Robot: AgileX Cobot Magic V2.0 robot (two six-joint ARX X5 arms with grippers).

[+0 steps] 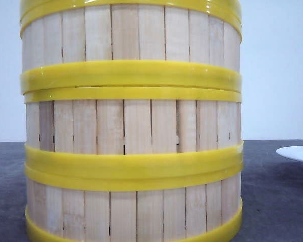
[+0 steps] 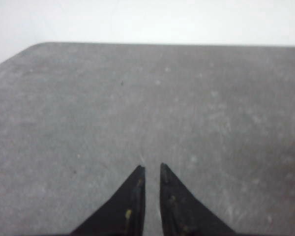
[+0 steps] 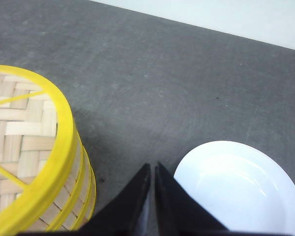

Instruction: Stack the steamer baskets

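On the table: steamer baskets (image 1: 131,126) stacked upright, filling your front view.
Your right gripper (image 3: 152,169), jaws together and empty, hovers just beside them, near the plate (image 3: 241,189); left gripper (image 2: 152,169), nearly closed, faces bare table (image 2: 137,98).

Stack of steamer baskets (image 1: 131,126) cropped top and bottom; white plate (image 1: 298,154) cut by right edge.
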